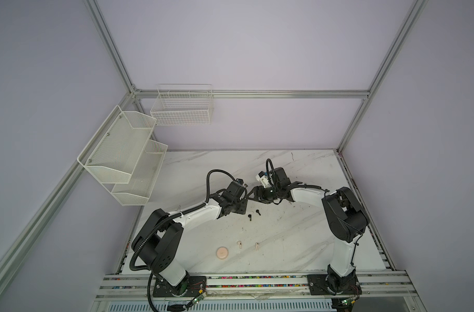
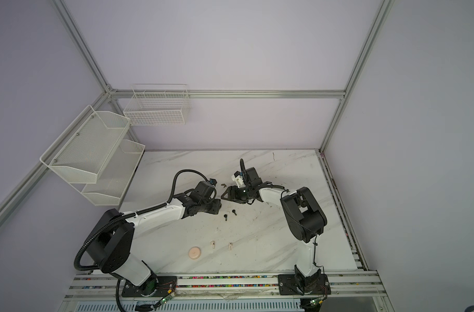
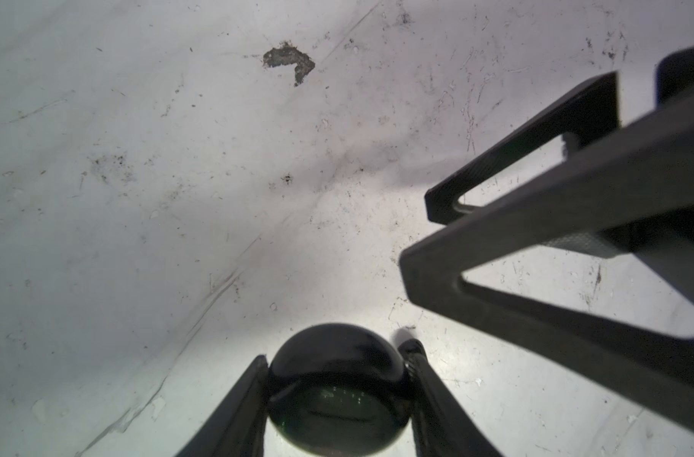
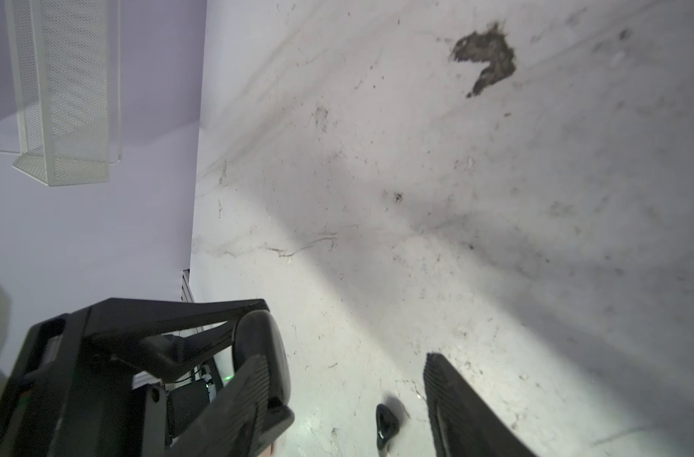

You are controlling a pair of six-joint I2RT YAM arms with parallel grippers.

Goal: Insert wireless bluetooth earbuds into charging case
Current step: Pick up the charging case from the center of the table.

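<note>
Left gripper [image 3: 337, 352] of mine is clamped on the round black charging case [image 3: 337, 399], and my right gripper [image 4: 343, 358] stands just beside it, jaws apart and gripping nothing. One black earbud [image 1: 257, 212] and a second black earbud [image 1: 249, 217] lie loose on the marble table [image 1: 298, 237], just on the near side of both grippers. Farther toward my bases lie one pale earbud [image 1: 239, 244] and another pale earbud [image 1: 256, 245], near a round pinkish case [image 1: 222, 254].

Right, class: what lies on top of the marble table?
Two black earbuds, two cream earbuds, a round cream case and a dark scrap. The left pincer grips a round black case; the table under it and the arms is hidden.
</note>
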